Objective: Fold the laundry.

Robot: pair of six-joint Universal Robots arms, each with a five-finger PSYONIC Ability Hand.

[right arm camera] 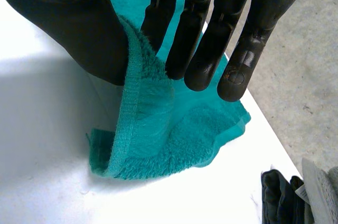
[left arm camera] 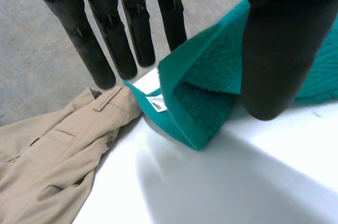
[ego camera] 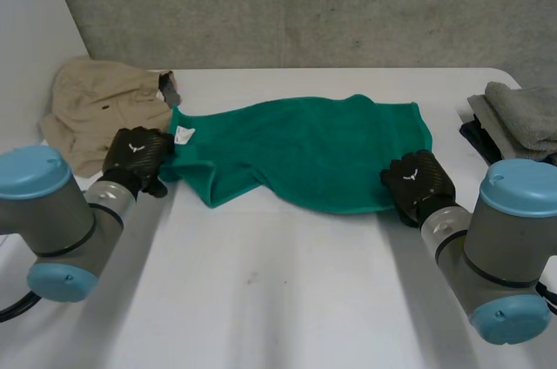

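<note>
A green towel lies spread across the white table, folded over along its near edge. My left hand is at the towel's left corner, next to the white tag. In the left wrist view its fingers are straight and the thumb stands apart from them, with the towel corner lying loose on the table between. My right hand is at the towel's near right corner. There the thumb and fingers pinch the towel's hem, which is lifted a little.
Beige trousers lie crumpled at the back left, just beyond my left hand's fingertips. A stack of folded grey and dark cloths sits at the table's right edge, beside my right hand. A grey concrete floor shows beyond the table.
</note>
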